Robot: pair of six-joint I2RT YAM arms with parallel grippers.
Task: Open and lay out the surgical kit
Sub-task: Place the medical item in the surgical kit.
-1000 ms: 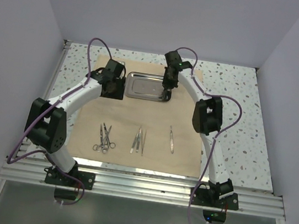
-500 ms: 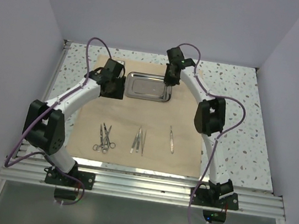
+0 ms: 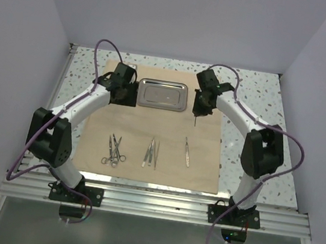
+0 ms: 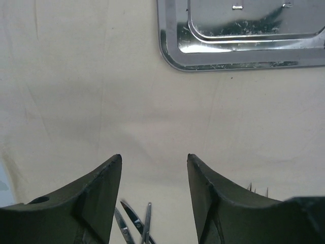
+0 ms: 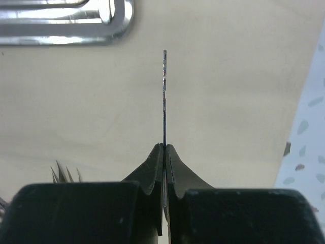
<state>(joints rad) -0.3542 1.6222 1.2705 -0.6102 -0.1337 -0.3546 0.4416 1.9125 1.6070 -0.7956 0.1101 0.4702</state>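
The R claw (image 3: pixel 198 111) is pressed together on a thin metal tool (image 3: pixel 196 122). In the R wrist view the tool (image 5: pixel 164 86) is seen edge-on, pinched between the two fingers (image 5: pixel 152 168) and sticking straight up the frame past the tips. What kind of tool it is can't be told. A sec ago this claw was seen over the right end of the tray (image 3: pixel 160 95). Now it is found off the tray, just right of it, over the tan cloth (image 3: pixel 168 129), w/ the tool hanging below it. The R arm's elbow has been swung out toward the right side of the frame too.

The L claw (image 3: pixel 122 94) is spread, w/ nothing between its fingers (image 4: pixel 109 175). It is kept at the same spot as before, just left of the tray in the top view. In the L wrist view bare cloth and the tips of the scissor-like forceps are seen under the gap, and the tray's corner (image 4: pixel 175 51) is seen at the upper right.

The cloth is laid out flat on the speckled table (image 3: pixel 257 99). The tray is set on the cloth's far part, center of the frame. Three lots of tools are lined up on the near part, not moved since before: scissor-like forceps (image 3: pixel 113 151) lower left, tweezers (image 3: pixel 151 152) in the middle, and one lone piece (image 3: pixel 187 151) to the right.
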